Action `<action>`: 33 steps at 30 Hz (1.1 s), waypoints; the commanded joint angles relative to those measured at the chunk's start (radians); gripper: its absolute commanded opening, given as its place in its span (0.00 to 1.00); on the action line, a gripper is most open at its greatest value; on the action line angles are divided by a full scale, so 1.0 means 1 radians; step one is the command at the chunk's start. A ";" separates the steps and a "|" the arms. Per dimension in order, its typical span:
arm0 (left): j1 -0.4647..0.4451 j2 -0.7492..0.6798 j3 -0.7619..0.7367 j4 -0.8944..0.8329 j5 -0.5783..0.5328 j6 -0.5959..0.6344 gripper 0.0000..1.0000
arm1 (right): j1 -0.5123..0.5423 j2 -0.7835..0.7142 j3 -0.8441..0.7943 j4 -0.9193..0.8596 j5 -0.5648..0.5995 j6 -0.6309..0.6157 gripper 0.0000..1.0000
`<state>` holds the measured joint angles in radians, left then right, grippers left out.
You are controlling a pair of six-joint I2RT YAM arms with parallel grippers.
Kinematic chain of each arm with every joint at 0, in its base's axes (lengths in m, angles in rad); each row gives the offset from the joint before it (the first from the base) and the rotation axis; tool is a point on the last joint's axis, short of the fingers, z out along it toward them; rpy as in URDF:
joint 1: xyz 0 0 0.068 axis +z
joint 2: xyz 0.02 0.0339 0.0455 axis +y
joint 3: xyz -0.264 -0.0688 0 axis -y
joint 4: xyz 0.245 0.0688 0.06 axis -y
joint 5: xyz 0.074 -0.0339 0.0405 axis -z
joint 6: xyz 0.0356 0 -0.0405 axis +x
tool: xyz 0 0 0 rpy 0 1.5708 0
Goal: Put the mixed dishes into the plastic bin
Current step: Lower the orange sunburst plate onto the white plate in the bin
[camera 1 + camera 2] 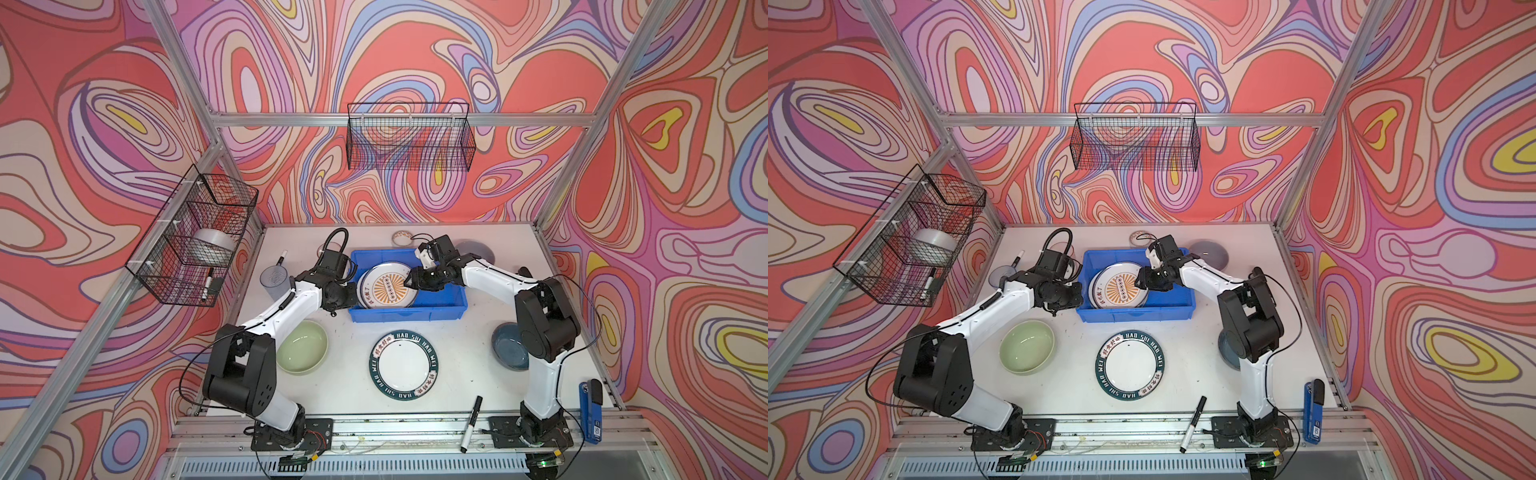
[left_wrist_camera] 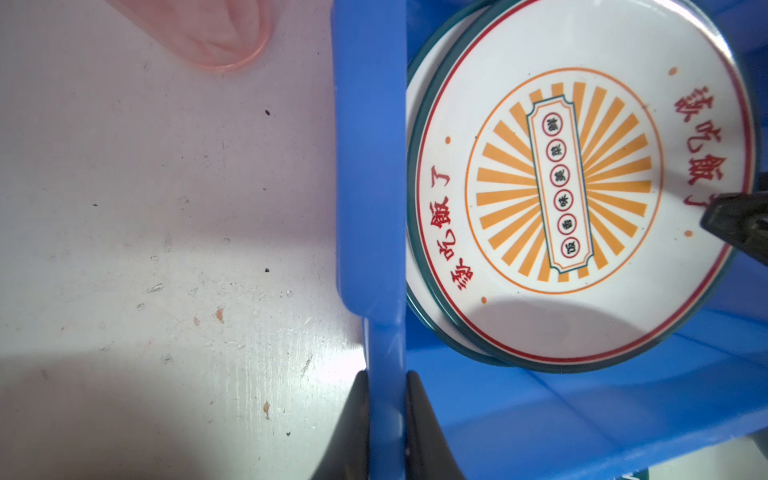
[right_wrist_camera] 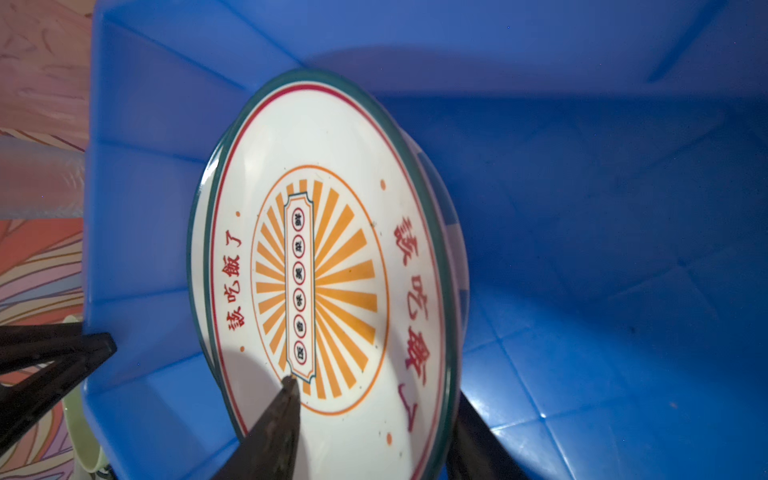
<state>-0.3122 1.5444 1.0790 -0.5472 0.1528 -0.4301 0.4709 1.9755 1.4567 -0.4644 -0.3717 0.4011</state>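
Blue plastic bin (image 1: pixel 409 313), mid-frame: holds sunburst plate (image 1: pixel 388 289) stacked on lower plate (image 2: pixel 434 58). Right gripper (image 3: pixel 376 395): jaws parted astride sunburst rim. Left gripper (image 2: pixel 386 376): clamped on bin wall. Outstanding, lower frame: pale green bowl (image 1: pixel 302 347), lettered-rim plate (image 1: pixel 404 365), dark blue bowl (image 1: pixel 509 347)

Three plates show: an upper sunburst plate (image 1: pixel 388 289), a lower sunburst plate (image 3: pixel 197 270) and a lettered-rim plate (image 1: pixel 401 365); three bowls: a pale green bowl (image 1: pixel 302 347), a dark blue bowl (image 1: pixel 509 347) and a lavender bowl (image 1: pixel 1212 254); and two tumblers: a bluish tumbler (image 1: pixel 274 279) and a pink tumbler (image 2: pixel 216 33). There is one plastic bin (image 1: pixel 409 313) and two wire baskets, the back basket (image 1: pixel 409 141) and the side basket (image 1: pixel 178 266). Markers number three, a front marker (image 1: pixel 471 424), a rear marker (image 1: pixel 281 259) and a basket marker (image 1: pixel 208 284), with two tape rolls, a large tape roll (image 1: pixel 212 245) and a small tape roll (image 1: pixel 402 237), and one blue stapler-like tool (image 1: pixel 590 409).
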 commanded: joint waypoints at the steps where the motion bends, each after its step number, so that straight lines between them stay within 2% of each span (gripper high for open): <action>1: 0.002 -0.010 -0.001 0.016 0.018 0.010 0.13 | 0.022 0.023 0.049 -0.050 0.056 -0.033 0.55; 13: 0.003 -0.010 0.001 0.015 0.019 0.014 0.13 | 0.038 0.070 0.116 -0.135 0.144 -0.048 0.56; 23: 0.004 -0.005 0.004 0.019 0.025 0.014 0.13 | 0.066 0.125 0.193 -0.234 0.299 -0.066 0.61; 33: 0.006 -0.007 0.007 0.015 0.025 0.021 0.13 | 0.090 0.199 0.252 -0.252 0.262 -0.066 0.62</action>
<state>-0.3115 1.5444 1.0790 -0.5472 0.1555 -0.4294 0.5476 2.1479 1.6745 -0.7010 -0.1047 0.3416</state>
